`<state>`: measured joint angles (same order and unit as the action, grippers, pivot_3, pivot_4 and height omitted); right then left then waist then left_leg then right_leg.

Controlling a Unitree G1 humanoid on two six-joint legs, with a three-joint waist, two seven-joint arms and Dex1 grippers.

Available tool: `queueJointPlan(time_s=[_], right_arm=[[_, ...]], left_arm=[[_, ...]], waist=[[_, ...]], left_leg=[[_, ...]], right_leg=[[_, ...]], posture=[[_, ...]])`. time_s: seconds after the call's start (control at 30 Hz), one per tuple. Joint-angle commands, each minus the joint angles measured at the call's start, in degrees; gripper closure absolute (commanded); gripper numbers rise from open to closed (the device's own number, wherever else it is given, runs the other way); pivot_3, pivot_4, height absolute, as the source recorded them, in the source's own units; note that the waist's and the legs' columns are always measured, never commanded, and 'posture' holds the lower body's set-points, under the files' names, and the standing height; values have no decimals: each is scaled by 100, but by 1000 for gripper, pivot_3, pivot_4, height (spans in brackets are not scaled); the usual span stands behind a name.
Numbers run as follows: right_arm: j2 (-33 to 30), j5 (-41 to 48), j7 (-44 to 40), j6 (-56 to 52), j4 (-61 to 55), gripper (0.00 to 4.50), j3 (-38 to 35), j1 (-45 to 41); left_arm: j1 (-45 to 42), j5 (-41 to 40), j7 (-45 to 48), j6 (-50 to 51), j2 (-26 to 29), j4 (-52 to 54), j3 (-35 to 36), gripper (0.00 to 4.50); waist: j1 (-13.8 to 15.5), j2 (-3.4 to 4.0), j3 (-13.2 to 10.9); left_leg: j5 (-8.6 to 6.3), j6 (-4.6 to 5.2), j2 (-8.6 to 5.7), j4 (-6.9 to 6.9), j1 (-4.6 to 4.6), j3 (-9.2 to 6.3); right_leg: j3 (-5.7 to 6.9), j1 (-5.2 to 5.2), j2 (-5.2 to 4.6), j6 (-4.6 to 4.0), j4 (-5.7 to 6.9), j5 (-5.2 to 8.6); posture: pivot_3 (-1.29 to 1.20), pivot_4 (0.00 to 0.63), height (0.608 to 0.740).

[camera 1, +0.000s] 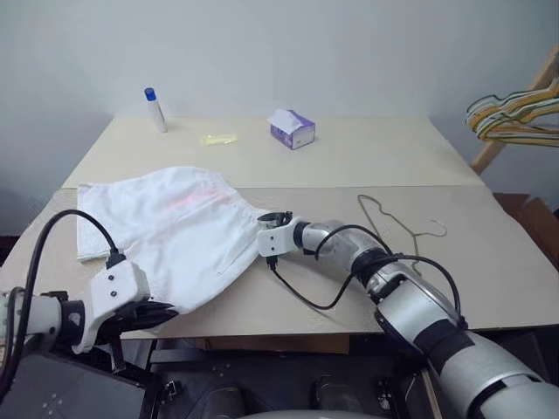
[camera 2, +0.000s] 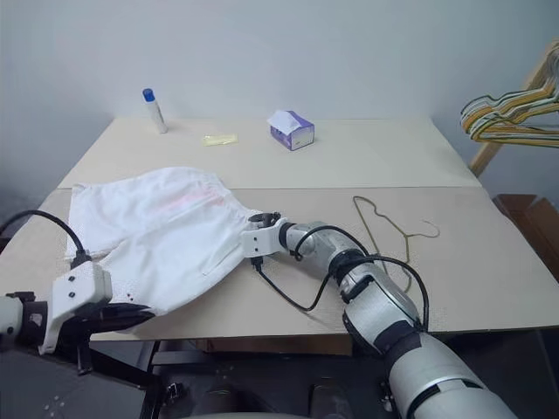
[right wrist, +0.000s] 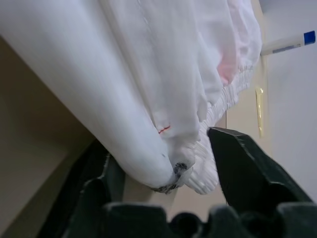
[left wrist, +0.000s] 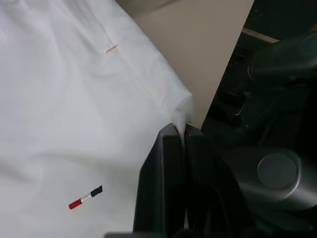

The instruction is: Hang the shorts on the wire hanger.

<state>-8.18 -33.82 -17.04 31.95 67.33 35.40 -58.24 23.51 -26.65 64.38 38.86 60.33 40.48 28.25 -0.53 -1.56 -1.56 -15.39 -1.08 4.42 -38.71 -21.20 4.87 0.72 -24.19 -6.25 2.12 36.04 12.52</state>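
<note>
Shorts (camera 1: 175,231) pinched at one corner
Left gripper (left wrist: 184,133) clamped on hem; right gripper (right wrist: 163,163) apart around waistband corner, perhaps touching; wire hanger (camera 1: 397,229) at its three o'clock.

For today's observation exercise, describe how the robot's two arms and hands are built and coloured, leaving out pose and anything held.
Both arms have silver-grey cylindrical shells with black bands at the joints. Each wrist ends in a boxy white housing. The left hand and right hand each carry two black fingers. A loose black cable loops along each arm to the wrist.
</note>
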Motion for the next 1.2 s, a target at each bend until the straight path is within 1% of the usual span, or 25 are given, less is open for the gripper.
queueJointPlan(time_s=[0.03, 0.2, 0.33, 0.43, 0.5, 0.57, 0.67, 0.77, 0.87, 0.93, 1.03, 1.13, 1.2], right_arm=[[7, -273, 418, -109, 187, 2678, 67, -303], [25, -432, 617, -372, 411, 4473, 44, -445], [-27, -558, 903, -675, 513, 4491, 28, -526], [-183, -625, 1186, -1006, 613, 4491, -26, -604], [-303, -623, 1253, -1153, 662, 4491, -68, -621], [-444, -597, 1308, -1282, 699, 4491, -129, -622], [-819, -487, 1450, -1582, 744, 4491, -325, -591], [-1158, -424, 1457, -1728, 695, 4491, -468, -508], [-1551, -301, 1277, -1800, 516, 4491, -636, -292], [-1808, -158, 879, -1687, 73, 4491, -759, 22], [-2133, 46, 110, -1908, -1245, 4491, -894, 743], [-2460, 120, -900, -2986, -3912, 4491, -1133, 2039], [-2525, 28, -1459, -3761, -5337, 4491, -1230, 2674]], left_arm=[[-4, 121, -100, -92, 2, 60, 68, 4500], [-178, 360, -241, -242, 70, -173, -329, 4500], [-769, 679, -555, -467, -4, -574, -1068, 4500], [-1795, 1350, -950, -692, -175, -1299, -2180, 4500], [-2353, 1771, -1038, -940, -288, -1764, -2766, 4500], [-2925, 2133, -1095, -1148, -473, -2236, -3294, 4500], [-3925, 2696, -1180, -1528, -973, -3102, -4055, 4500], [-4604, 2987, -1182, -1872, -1367, -3793, -4427, 4500], [-5093, 3162, -1198, -2179, -1632, -4299, -4578, 4500], [-5166, 3026, -974, -2311, -1590, -4351, -4503, 4500], [-5098, 2890, -638, -2577, -1351, -4344, -4379, 4500], [-5012, 3050, -422, -2993, -917, -4478, -4349, 4500], [-4968, 3080, -293, -3199, -672, -4530, -4310, 4500]], waist=[[15, 0, 0], [52, 2, -1], [59, 2, -1], [108, 5, -2], [123, 3, -1], [116, 3, 0], [100, 4, -1], [-7, 3, 0], [-227, 2, 0], [-384, 2, 1], [-671, 2, 1], [-879, 2, 1], [-965, 3, 1]], left_leg=[[0, 0, 0, 0, 0, 0], [2, -3, 0, 5, 1, 0], [5, -8, -1, 8, 1, 0], [8, -14, -2, 9, 3, -1], [10, -17, -2, 10, 3, -2], [11, -18, -2, 11, -1, 0], [12, -20, -3, 10, -8, 0], [13, -21, -3, 6, -12, -2], [12, -19, -3, 6, -13, -2], [11, -17, -3, 6, -14, -3], [6, -9, -3, 5, -12, -3], [5, -6, -2, 5, -10, -11], [4, -5, 0, 3, -7, -16]], right_leg=[[0, 0, 0, 0, 0, 0], [1, -1, 0, -2, -1, 1], [1, -2, 1, -3, 2, 0], [3, 2, 1, -4, 2, -1], [6, 2, 2, -5, 2, -2], [5, 1, 2, -5, -3, -3], [6, 0, 2, -5, -5, -4], [10, 3, 2, -4, -14, -9], [8, 2, 1, -2, -17, -9], [6, 3, 1, -1, -21, -9], [-1, 4, 1, 4, -22, -7], [-4, 0, 1, 9, -11, -3], [-4, -3, 1, 10, 1, -2]], posture=[[195, 0, 740], [178, 0, 740], [154, 0, 740], [127, 0, 740], [107, 0, 740], [82, 0, 740], [36, 0, 740], [-12, 0, 740], [-58, 0, 740], [-79, 0, 740], [-104, 0, 740], [-111, 0, 740], [-112, 0, 740]])
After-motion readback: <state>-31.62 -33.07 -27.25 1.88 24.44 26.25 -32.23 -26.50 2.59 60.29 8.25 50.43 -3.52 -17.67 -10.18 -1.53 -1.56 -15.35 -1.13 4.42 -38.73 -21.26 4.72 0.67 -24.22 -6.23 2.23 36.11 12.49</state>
